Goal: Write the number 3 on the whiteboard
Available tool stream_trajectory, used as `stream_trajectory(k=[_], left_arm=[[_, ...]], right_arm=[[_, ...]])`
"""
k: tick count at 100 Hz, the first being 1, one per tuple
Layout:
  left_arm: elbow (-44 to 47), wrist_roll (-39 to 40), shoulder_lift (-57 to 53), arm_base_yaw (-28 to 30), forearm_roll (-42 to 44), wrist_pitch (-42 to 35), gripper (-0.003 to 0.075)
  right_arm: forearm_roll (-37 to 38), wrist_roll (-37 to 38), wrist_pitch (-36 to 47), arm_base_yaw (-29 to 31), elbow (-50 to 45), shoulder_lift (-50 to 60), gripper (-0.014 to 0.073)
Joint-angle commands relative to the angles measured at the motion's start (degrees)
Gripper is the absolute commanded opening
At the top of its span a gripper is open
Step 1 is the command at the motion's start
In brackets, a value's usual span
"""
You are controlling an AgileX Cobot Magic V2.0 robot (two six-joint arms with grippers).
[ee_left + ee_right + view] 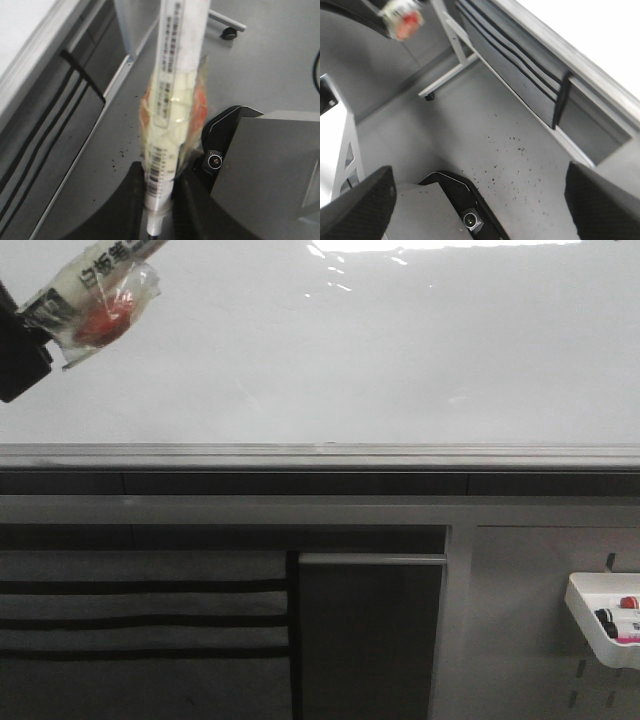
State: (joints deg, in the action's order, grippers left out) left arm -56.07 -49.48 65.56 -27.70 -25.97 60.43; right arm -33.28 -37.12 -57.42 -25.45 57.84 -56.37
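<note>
The whiteboard (400,350) fills the upper part of the front view, glossy white with light reflections; no number 3 shows on it. My left gripper (18,340) is at the far left in front of the board, shut on a white marker (95,285) wrapped in clear plastic with a red-orange patch. In the left wrist view the fingers (127,205) clamp the marker (170,100) near its barcode end. In the right wrist view my right gripper (480,210) is wide open and empty, below the board's edge (600,35). It is out of the front view.
A grey metal rail (320,452) runs along the board's lower edge. Below it are grey cabinet panels (370,640) with dark slots. A white tray (603,625) with markers hangs at the lower right. The grey floor (485,130) shows black specks.
</note>
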Motion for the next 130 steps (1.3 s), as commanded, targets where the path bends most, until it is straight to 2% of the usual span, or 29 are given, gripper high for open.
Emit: stream_trajectory(k=[1, 25, 35, 52, 74, 90, 106, 130], left_arm=[[-1.9, -0.8, -1.8, -2.2, -3.4, -0.3, -0.0018], [-1.9, -1.8, -1.9, -8.4, -3.5, -0.3, -0.0018], [-1.9, -1.8, -1.9, -10.6, -3.5, -0.5, -0.0018], [-1.9, -1.8, -1.9, -12.0, -3.5, -0.5, -0.0018], [-1.9, -1.8, -1.9, -12.0, -3.5, -0.5, -0.0018], [-1.9, -1.8, -1.9, -12.0, -3.0, -0.5, -0.0018], [-1.9, -1.8, -1.9, -12.0, -3.0, -0.5, -0.0018], [-1.9, -1.8, -1.9, -12.0, -2.8, -0.5, -0.0018]], right_arm=[[-5.0, -7.4, 0.1, 0.0, 2.0, 0.3, 0.0612], [-8.7, -14.6, 0.1, -1.4, 2.0, -0.8, 0.0612], [-9.8, -18.5, 1.9, -4.5, 2.0, -2.5, 0.0612], [-9.5, -19.7, 4.4, -10.1, 3.6, -6.9, 0.0610], [-8.6, -19.7, -0.3, -13.9, 12.2, -15.0, 0.0487], [-8.4, -19.7, -3.2, -15.9, 16.9, -19.4, 0.0472], [-5.4, -19.7, -3.9, -17.9, 18.6, -22.0, 0.0423], [-5.3, -19.7, -4.0, -18.0, 19.1, -22.4, 0.0350]])
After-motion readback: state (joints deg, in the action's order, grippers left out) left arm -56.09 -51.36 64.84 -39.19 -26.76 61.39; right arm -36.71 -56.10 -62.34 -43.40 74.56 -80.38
